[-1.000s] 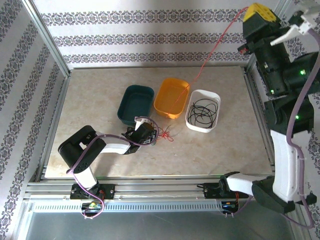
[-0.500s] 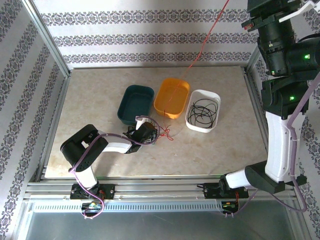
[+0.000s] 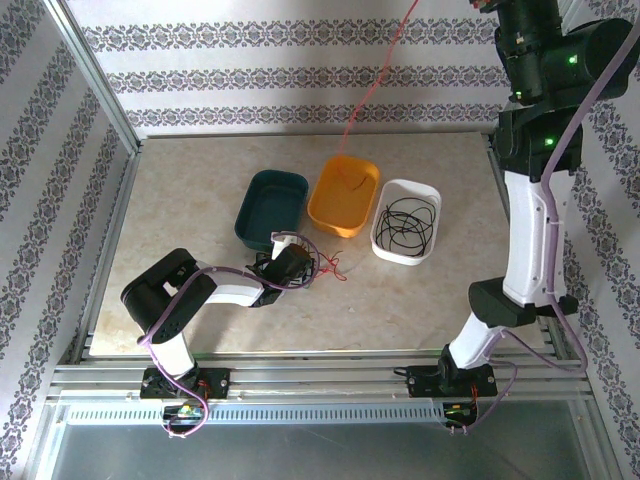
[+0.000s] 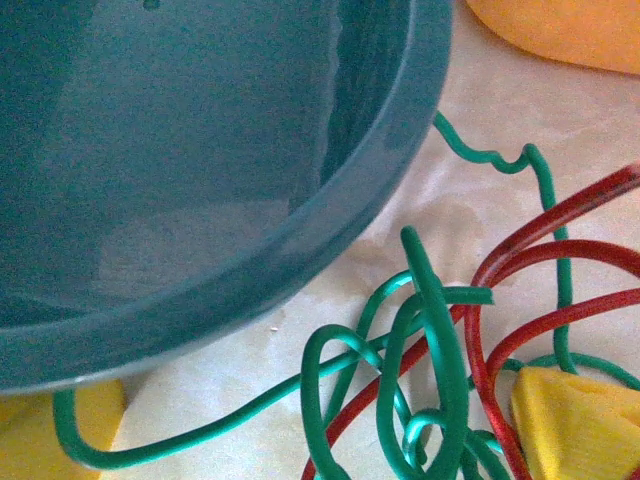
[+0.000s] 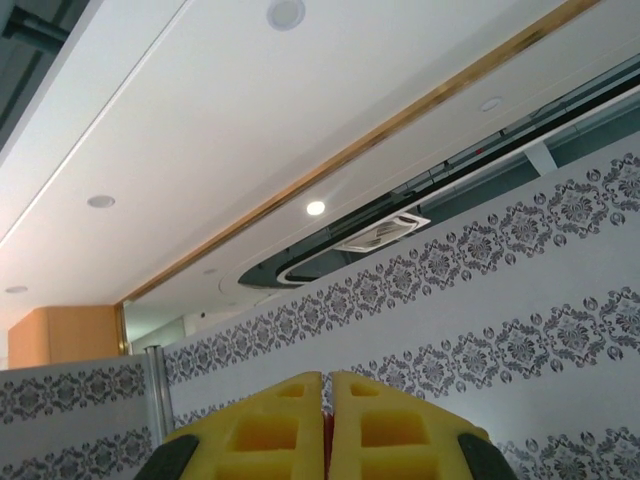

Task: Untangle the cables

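R end effector (image 5: pixel 327 400) clamps red cable (image 4: pixel 580 250); L end effector (image 4: pixel 318 428) agape.

From where I stand, no writing, label, brand mark or number can be read on anything here

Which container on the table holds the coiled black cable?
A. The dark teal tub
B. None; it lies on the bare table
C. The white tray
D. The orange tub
C: in the top view, the black cable lies coiled inside the white tray, the container furthest to the right of the row.
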`<action>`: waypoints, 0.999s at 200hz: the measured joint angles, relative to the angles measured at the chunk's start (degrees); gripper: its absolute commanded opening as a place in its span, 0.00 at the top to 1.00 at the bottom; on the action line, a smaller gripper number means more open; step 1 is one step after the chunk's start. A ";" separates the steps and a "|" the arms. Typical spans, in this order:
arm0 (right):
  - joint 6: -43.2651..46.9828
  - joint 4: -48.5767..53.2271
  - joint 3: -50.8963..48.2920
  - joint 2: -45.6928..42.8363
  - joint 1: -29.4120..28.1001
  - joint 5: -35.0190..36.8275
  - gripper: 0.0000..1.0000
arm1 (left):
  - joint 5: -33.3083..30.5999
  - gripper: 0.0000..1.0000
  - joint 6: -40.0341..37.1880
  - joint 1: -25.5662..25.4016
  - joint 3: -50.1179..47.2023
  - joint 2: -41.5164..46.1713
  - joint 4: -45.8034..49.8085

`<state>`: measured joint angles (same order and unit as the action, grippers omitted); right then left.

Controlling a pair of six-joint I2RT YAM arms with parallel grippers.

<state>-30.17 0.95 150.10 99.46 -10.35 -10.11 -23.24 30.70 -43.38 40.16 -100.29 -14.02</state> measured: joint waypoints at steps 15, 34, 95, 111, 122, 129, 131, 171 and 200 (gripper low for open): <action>-0.98 0.11 0.90 1.05 0.26 0.00 1.00 | -0.02 0.01 0.02 0.00 0.00 0.00 -0.02; -1.92 0.04 -0.81 1.31 0.52 -0.02 1.00 | -0.04 0.01 0.00 0.00 -0.02 0.00 -0.04; -4.61 0.68 -9.18 3.54 0.87 -1.44 1.00 | -0.13 0.01 0.02 0.00 -0.04 0.00 -0.11; -4.63 1.11 -9.75 4.37 0.87 -1.44 1.00 | -0.17 0.01 0.00 0.00 -0.07 0.00 -0.13; -4.63 1.38 -10.05 4.63 0.87 -1.42 1.00 | -0.17 0.01 0.00 0.00 -0.07 0.00 -0.13; -4.63 1.55 -10.08 4.68 0.87 -1.42 1.00 | -0.17 0.01 0.00 0.00 -0.11 0.02 -0.15; -4.63 1.57 -10.10 4.70 0.87 -1.42 1.00 | -0.17 0.01 0.02 0.00 -0.13 0.02 -0.22; -4.61 0.76 -13.51 4.15 0.85 -1.38 1.00 | -0.20 0.01 0.02 0.00 -0.28 0.04 -0.52; -3.82 0.11 -22.40 2.38 0.24 -1.05 1.00 | -0.20 0.01 0.02 0.00 -0.28 0.07 -0.52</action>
<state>-34.00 1.06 127.70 101.84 -10.11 -11.16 -23.44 30.72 -43.38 39.88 -100.22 -14.55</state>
